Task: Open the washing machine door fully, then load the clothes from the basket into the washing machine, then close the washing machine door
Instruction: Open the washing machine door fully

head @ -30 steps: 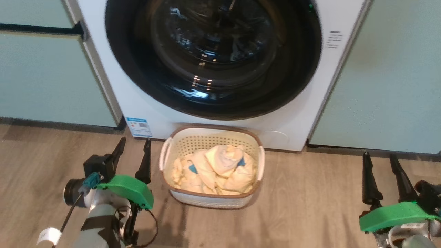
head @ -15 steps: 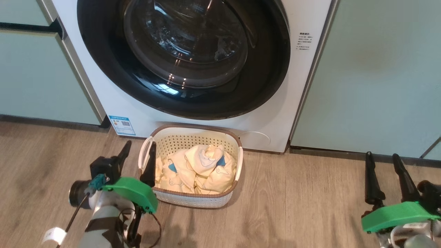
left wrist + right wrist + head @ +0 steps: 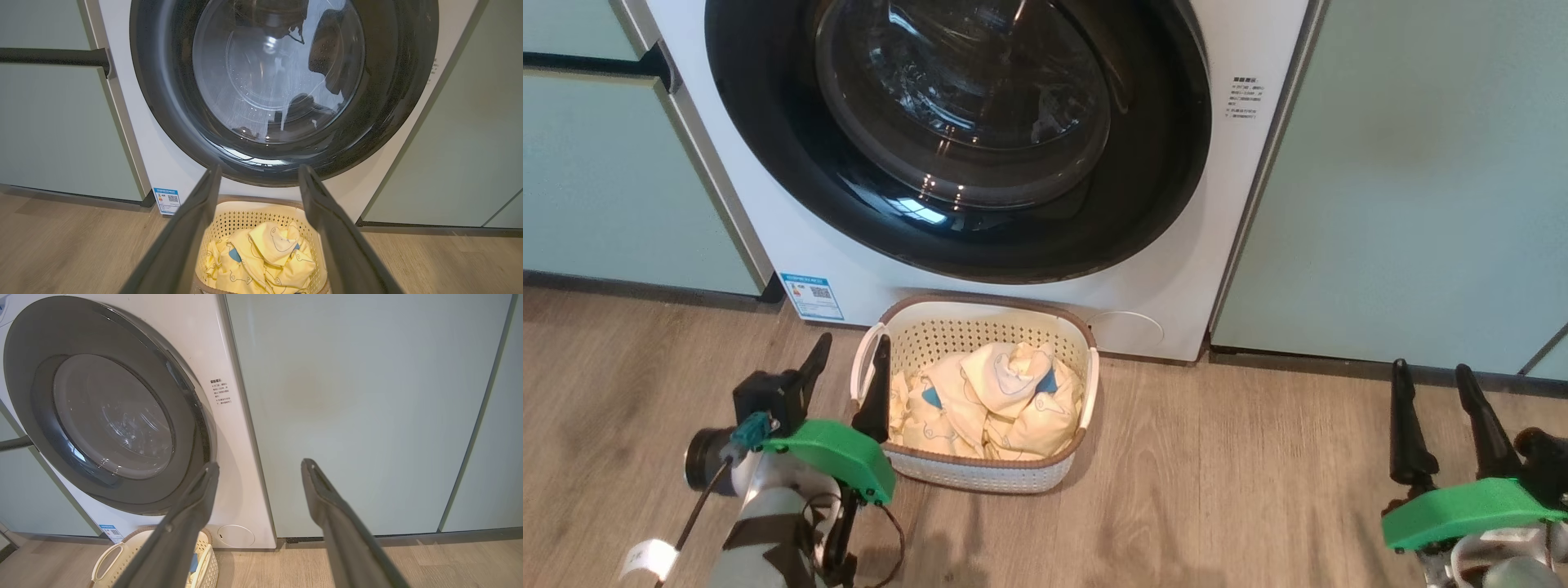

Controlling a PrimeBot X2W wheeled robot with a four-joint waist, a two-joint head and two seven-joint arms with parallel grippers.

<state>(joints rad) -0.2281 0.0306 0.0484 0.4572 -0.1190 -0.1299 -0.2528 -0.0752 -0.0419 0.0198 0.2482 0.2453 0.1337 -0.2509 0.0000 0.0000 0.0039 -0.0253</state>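
Obliquely, the right wrist view shows the washing machine door [image 3: 110, 412] apparently closed.

Home laundry corner: white front-loading washing machine [image 3: 809, 245] between pale teal flat cabinet doors [image 3: 1405, 180] (one with a dark bar handle [image 3: 53, 57]), wood-look plank floor [image 3: 1217, 490].

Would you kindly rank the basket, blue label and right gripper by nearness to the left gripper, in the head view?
1. basket, right beside the left gripper.
2. blue label, ahead, low on the washing machine.
3. right gripper, far to the right.
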